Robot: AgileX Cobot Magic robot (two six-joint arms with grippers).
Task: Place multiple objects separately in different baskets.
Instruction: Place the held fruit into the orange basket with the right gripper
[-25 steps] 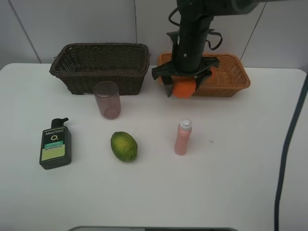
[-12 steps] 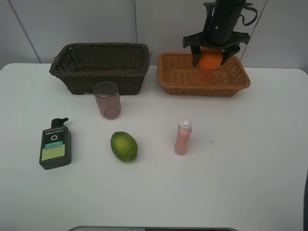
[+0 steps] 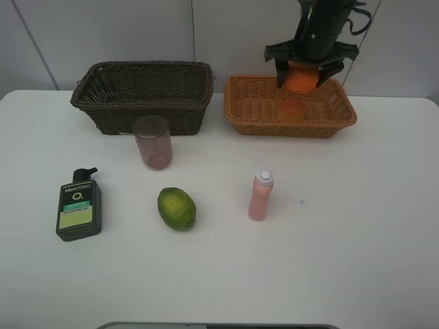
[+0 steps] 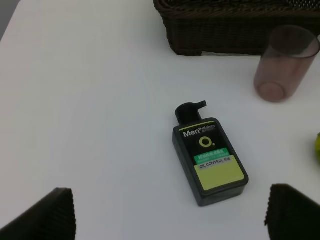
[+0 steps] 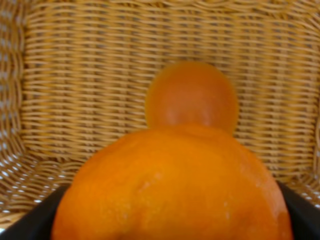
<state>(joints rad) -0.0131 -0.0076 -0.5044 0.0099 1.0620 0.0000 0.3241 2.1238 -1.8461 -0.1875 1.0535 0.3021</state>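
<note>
Your right jaws grip the orange across its middle over the tan basket; firm, round, likely rolls. Left jaws open.

Table: a flat white table with a matte top fills most of the high view, and its rounded far corners show at both sides. The same white top shows in the left wrist view.
Wall: a pale grey-white panelled wall rises behind the table's far edge, crossed by thin dark seams.
Speck: a tiny dark speck lies on the table, right of the middle.
Near edge: a narrow grey strip of unclear kind.
</note>
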